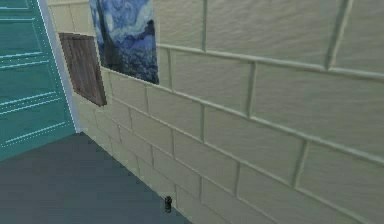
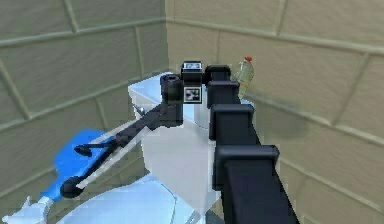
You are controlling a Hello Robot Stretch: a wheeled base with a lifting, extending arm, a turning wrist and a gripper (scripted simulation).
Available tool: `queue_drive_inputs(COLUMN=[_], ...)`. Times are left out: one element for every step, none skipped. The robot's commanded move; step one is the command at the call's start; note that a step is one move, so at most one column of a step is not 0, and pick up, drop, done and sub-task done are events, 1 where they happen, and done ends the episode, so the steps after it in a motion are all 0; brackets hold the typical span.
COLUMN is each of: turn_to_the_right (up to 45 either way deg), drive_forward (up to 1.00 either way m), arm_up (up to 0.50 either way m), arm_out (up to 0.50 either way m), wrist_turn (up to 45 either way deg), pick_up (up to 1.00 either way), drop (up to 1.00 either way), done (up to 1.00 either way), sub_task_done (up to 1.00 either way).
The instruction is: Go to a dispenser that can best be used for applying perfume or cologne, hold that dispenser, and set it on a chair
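A small greenish bottle with a red top (image 2: pixel 247 75) stands upright on the far end of a white toilet tank (image 2: pixel 170 150), just beyond the arm's right side in the arm side view. The dark arm (image 2: pixel 240 160) rises from the bottom edge over the tank. My gripper (image 2: pixel 74 168) reaches down to the left from the white marker squares (image 2: pixel 190 88), and its thin fingers (image 2: pixel 110 145) lie in front of a blue thing (image 2: pixel 80 158). I cannot tell whether the gripper holds anything.
Pale tiled walls meet in a corner behind the tank (image 2: pixel 165 30). In the forward view a tiled wall (image 1: pixel 260 110) runs along the right, bearing a blue swirled painting (image 1: pixel 125 35) and a brown picture (image 1: pixel 82 68). A teal door (image 1: pixel 30 75) stands at the left. A small dark object (image 1: pixel 168 206) sits on the floor.
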Motion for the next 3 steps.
queue_drive_inputs(turn_to_the_right=[0.0, 0.0, -45.0], drive_forward=[0.00, 0.00, 0.00], arm_up=[0.00, 0.00, 0.00], arm_out=[0.00, -0.22, 0.00], wrist_turn=[-24.0, 0.0, 0.0], pick_up=[0.00, 0.00, 0.00], drop=[0.00, 0.00, 0.00], done=[0.00, 0.00, 0.00], sub_task_done=[0.00, 0.00, 0.00])
